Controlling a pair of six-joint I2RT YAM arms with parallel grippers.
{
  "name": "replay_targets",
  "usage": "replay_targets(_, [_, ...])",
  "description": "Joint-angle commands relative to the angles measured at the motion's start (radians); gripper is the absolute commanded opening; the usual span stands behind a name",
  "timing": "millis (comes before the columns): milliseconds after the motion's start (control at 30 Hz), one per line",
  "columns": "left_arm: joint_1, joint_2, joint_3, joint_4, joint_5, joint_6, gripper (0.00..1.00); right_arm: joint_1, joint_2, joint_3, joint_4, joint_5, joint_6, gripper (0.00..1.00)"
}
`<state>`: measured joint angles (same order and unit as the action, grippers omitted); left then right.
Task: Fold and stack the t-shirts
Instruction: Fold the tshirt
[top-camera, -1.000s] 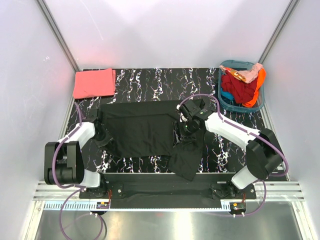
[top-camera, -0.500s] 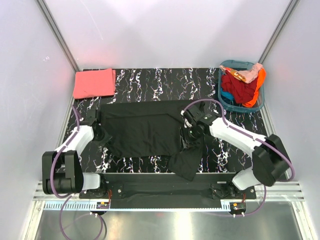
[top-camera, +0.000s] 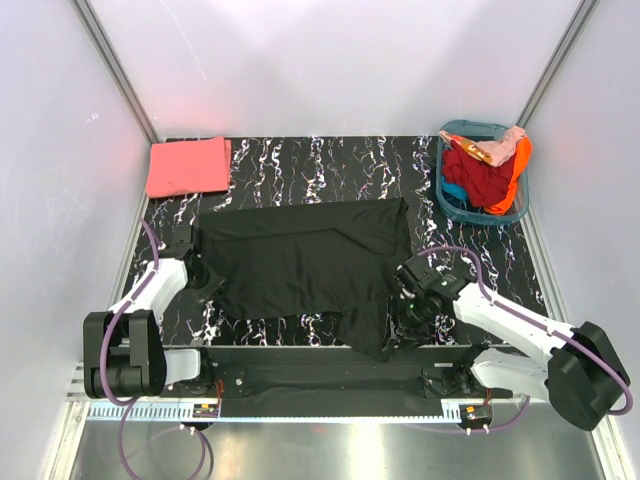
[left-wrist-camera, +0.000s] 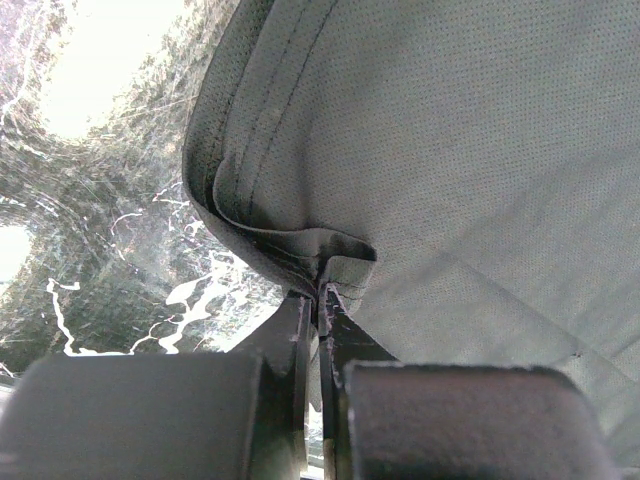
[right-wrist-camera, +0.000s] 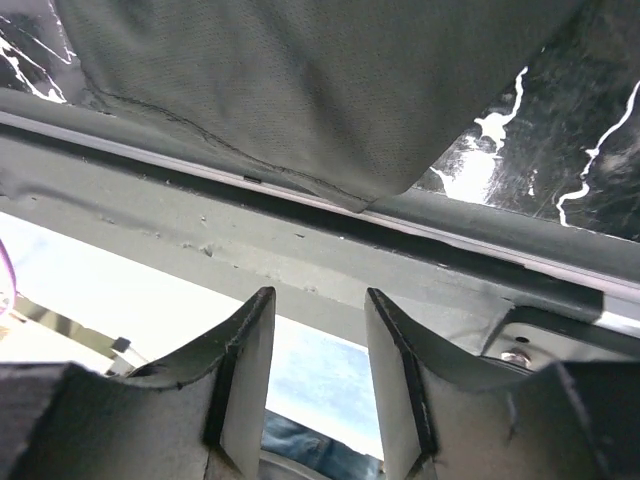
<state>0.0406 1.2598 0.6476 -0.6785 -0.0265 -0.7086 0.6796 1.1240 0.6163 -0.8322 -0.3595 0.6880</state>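
Table (top-camera: 300, 160): black with white marbling, filling the middle of the overhead frame; a metal rail (top-camera: 330, 380) runs along its lower edge. Walls (top-camera: 330, 60): plain white panels on three sides. Basket (top-camera: 462, 126): teal, upper right corner of the table, heaped above its rim with clothes (top-camera: 480, 175) in red, orange and pale pink; what lies lower in it is hidden. Pink shirt (top-camera: 187, 165): folded to a flat rectangle, upper left corner of the table, just above the black shirt's upper left corner, with a narrow gap between them. Black shirt (top-camera: 300, 255): spread flat across the table's centre, with one flap trailing toward the lower right and reaching over the table's lower edge; whether that flap is a sleeve cannot be told. Left gripper (left-wrist-camera: 320, 300): at the shirt's left edge, fingers pressed together on a bunched fold of its stitched hem, the cloth lifted just off the table there. Right gripper (right-wrist-camera: 320, 300): at the lower edge of the table beside the trailing flap, fingers spread, holding nothing, the flap's edge lying beyond its tips. Overhead, both grippers' fingertips are too dark against the cloth to make out.
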Motion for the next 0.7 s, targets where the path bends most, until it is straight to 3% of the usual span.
replay_targets(0, [-0.002,0.010,0.027,0.017,0.002,0.001,0.00,0.014,-0.021,-0.052,0.048,-0.030,0.079,0.49])
replay_targets(333, [-0.001,0.023,0.040,0.016,-0.003,0.017,0.00,0.028,-0.130,-0.219,0.269,0.111,0.283,0.46])
replay_targets(667, [-0.001,0.047,0.061,0.019,-0.004,0.026,0.00,0.063,-0.087,-0.309,0.401,0.159,0.335,0.46])
